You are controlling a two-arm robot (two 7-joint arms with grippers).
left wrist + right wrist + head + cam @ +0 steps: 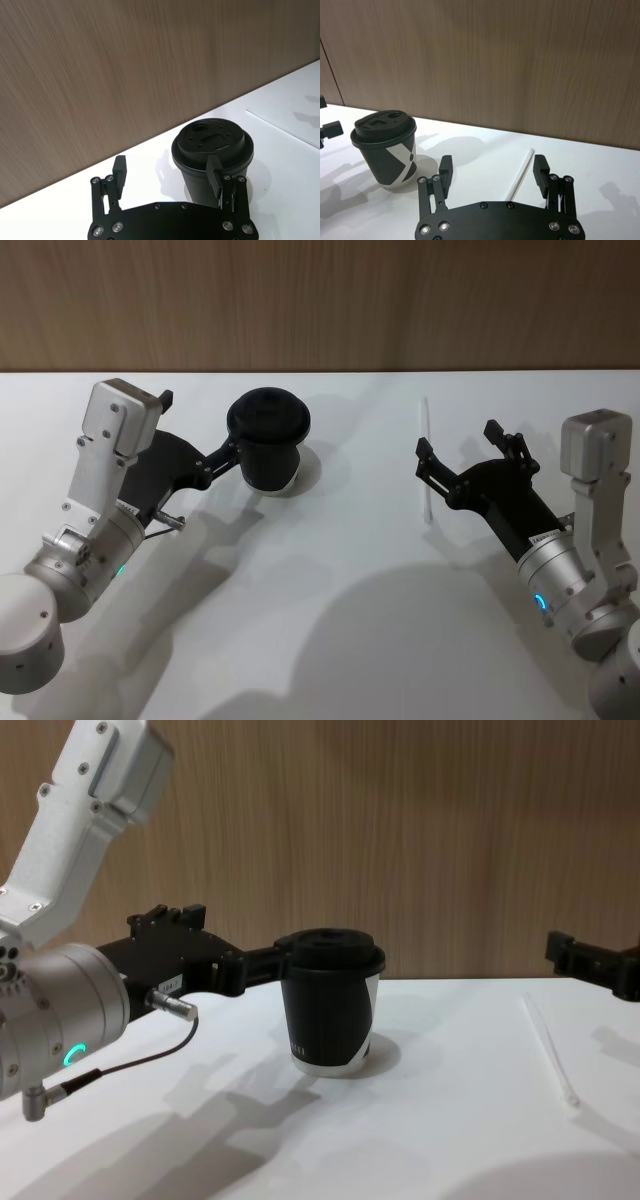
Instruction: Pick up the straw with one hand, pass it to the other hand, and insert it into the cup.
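Straddling straw (520,175), right hand (493,163) wide open, empty; left hand (166,172) open beside cup (212,145).

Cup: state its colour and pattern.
Cup is black with a white wedge, best in right wrist view.

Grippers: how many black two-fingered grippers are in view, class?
2. Left gripper, open, beside the black lidded paper cup; right gripper, open, hovering by the white plastic straw.

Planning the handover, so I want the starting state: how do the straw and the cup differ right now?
The straw lies flat, thin and white; the cup stands upright, black and lidded. The straw lies below the open right gripper; the cup stands beside the open left gripper. Both rest on the white table, ungripped.
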